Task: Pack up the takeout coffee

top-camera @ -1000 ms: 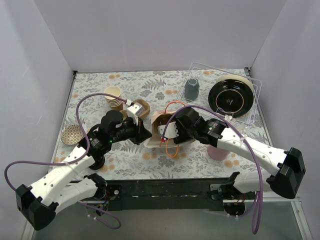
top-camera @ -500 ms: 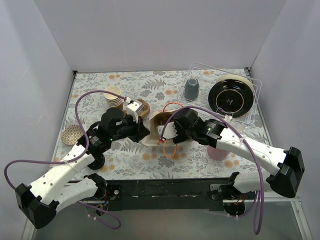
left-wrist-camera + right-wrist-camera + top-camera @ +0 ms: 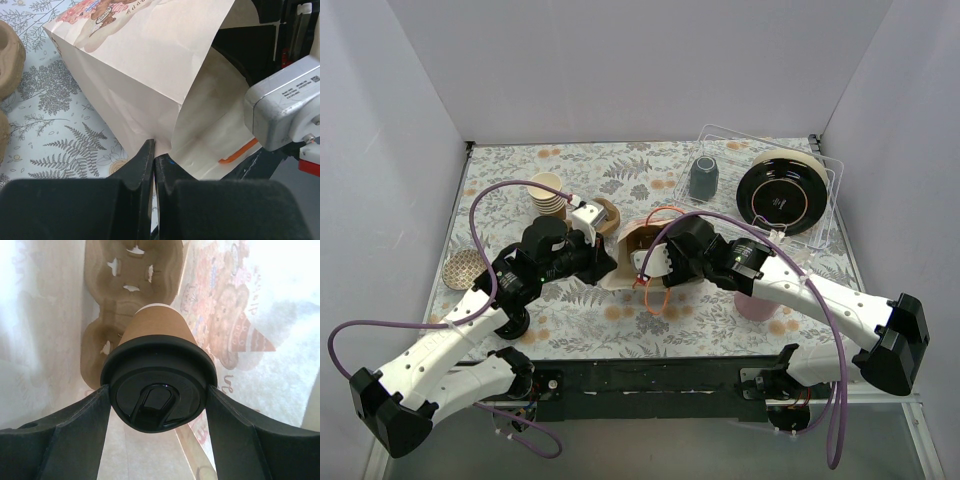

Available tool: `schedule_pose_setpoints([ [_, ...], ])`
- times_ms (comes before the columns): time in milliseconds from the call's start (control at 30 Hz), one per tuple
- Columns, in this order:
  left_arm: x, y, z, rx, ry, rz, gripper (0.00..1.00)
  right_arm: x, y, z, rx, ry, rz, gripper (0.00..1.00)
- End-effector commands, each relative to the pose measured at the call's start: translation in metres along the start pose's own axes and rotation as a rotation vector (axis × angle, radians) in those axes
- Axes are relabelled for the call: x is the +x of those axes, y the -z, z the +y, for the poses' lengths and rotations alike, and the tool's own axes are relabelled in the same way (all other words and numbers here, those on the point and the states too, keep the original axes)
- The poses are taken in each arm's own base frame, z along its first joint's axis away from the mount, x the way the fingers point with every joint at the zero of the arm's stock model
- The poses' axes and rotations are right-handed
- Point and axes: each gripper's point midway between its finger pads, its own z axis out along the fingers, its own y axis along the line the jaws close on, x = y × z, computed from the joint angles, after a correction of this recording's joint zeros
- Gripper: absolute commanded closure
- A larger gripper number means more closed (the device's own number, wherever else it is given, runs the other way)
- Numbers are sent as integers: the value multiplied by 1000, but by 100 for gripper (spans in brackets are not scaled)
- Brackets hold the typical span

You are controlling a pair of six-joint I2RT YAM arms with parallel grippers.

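Shows coffee (image 3: 159,370) clamped in right gripper (image 3: 157,392), long axis toward carrier (image 3: 131,270) at 12 o'clock inside bag (image 3: 145,65); left gripper (image 3: 154,152) pinched on bag edge.

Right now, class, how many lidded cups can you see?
1: the coffee, gripped by the right tool inside the bag. The stacked cups have no lids. Others may be hidden.

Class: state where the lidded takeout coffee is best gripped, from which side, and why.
Grip the takeout coffee across its black lid rim, coming from the lid end, as the right gripper does: the cup tapers away, so the wide rim likely resists slipping through.
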Motion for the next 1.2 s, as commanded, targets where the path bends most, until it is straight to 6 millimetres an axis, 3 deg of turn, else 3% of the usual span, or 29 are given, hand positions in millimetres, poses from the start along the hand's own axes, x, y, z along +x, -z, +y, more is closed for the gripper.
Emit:
schedule_pose_setpoints([
  [0,-8,9,4,-34,-33,-10,100,10,-1,-9,56,-10,61,74],
  [300,-16,5,4,-38,-39,-18,100,29,-3,20,-41,-57,158,74],
  [567,-13,0,8,-49,-40,-18,100,26,9,9,-4,-186,115,73],
  [733,-16,0,9,-58,-48,-29,100,40,9,33,-84,-153,173,74],
  [933,-29,2,4,-48,-36,-66,100,45,7,56,-150,-156,186,74],
  [1167,-48,11,-7,-7,-44,-122,100,45,3,60,-171,-149,195,74],
])
